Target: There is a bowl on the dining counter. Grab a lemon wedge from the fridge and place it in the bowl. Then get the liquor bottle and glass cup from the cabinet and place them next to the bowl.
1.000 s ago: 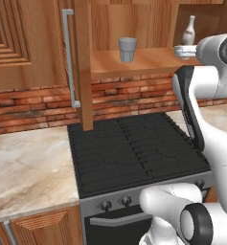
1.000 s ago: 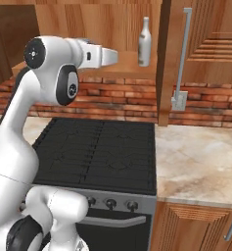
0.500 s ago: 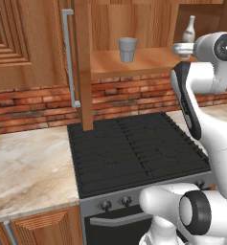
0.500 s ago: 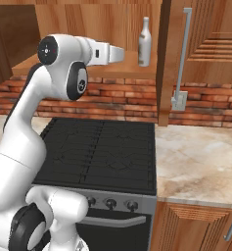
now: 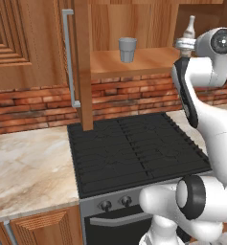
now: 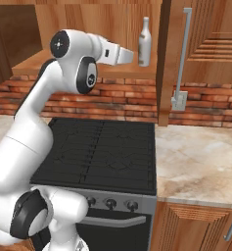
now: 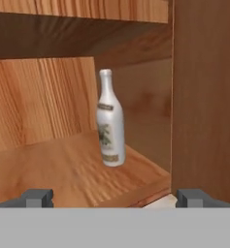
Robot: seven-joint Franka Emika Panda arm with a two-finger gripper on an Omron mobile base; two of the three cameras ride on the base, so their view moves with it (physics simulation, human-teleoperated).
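Shelf (image 7: pixel 63 169) is lying open in front of the gripper (image 7: pixel 114 197), jaws spread wide. Bottle (image 7: pixel 110 121) is standing upright and alone toward the back right, bare wood all around it. Cabinet side wall (image 7: pixel 204 97) is closing in just right of the bottle. Shelf above is capping headroom. Cup (image 5: pixel 127 49) is sitting well apart to the left. Open door (image 5: pixel 81 67) is hanging left of the opening.

One liquor bottle (image 7: pixel 110 121) and one glass cup (image 5: pixel 127 49) stand on the same cabinet shelf (image 5: pixel 148 62). Below sits one stove (image 5: pixel 134 148) with several knobs (image 5: pixel 105 205).
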